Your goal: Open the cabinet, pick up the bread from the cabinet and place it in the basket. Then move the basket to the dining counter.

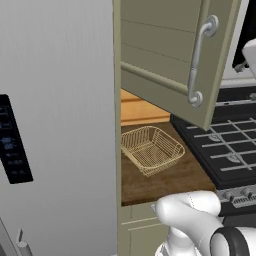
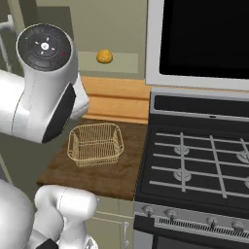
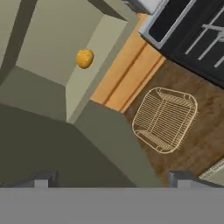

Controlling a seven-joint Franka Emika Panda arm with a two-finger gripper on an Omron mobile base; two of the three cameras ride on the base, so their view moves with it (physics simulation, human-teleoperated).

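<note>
My two-finger gripper (image 3: 111, 179) is spread wide and holds nothing; its dark tips stand well apart at the near edge of the hand view. The olive-green wall cabinet's panelled door (image 1: 172, 55) stands swung open, so its shelf is exposed. On that shelf sits the small rounded golden-orange bread (image 3: 84, 58), ahead of my fingers, deep in the cabinet and a little to their left. It is a round lump with no real long axis, so I judge any approach angle will serve. The shallow tan-gold wire mesh basket (image 3: 165, 120) waits empty on the wood counter (image 2: 121, 170) below, right of the bread in the hand view.
</note>
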